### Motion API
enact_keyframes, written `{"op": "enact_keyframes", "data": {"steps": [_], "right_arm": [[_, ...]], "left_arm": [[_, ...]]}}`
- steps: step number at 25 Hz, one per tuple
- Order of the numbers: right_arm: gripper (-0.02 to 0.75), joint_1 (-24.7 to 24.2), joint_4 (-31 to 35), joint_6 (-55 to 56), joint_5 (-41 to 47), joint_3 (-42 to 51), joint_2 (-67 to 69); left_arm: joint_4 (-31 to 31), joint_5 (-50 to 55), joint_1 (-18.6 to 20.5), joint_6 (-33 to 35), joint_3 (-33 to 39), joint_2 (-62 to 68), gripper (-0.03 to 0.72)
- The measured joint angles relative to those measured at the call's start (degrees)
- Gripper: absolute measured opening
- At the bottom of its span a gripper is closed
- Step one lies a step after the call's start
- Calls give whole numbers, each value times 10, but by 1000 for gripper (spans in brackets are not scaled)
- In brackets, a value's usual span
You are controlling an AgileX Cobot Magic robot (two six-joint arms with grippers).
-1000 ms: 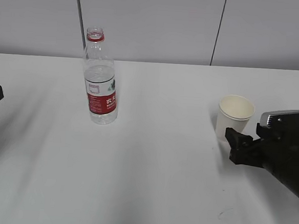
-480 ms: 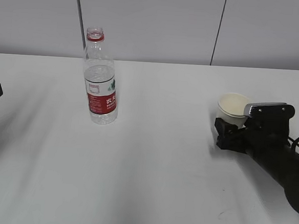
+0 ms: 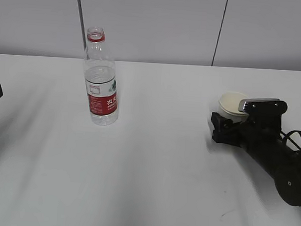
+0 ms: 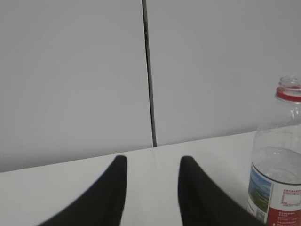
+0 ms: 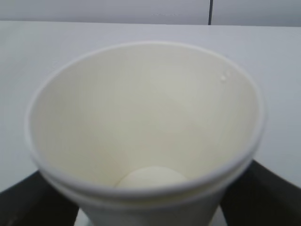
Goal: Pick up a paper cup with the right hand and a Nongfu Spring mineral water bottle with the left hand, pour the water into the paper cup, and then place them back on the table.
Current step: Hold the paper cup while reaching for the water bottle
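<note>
On the far right of the white desk, the right hand has its black fingers on either side of the paper cup, which sits between them; whether they press it tight I cannot tell. Left of the cup and well apart, the Nongfu Spring mineral water bottle stands upright, uncapped. Farther left of the bottle, the left hand hangs spread and empty.

The right arm is black and bulky, with a silver-grey plate on top and black cables looping behind.
</note>
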Motion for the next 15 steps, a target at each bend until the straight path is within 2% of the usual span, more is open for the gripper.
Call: {"op": "enact_keyframes", "data": {"steps": [10, 13, 15], "right_arm": [[575, 0, 0, 1, -2, -10, 8], [556, 0, 0, 1, -2, -10, 8], [547, 0, 0, 1, -3, -10, 8]], "left_arm": [[5, 4, -6, -3, 0, 0, 252], [17, 7, -23, -3, 0, 0, 305], [24, 11, -38, -3, 0, 0, 376]]}}
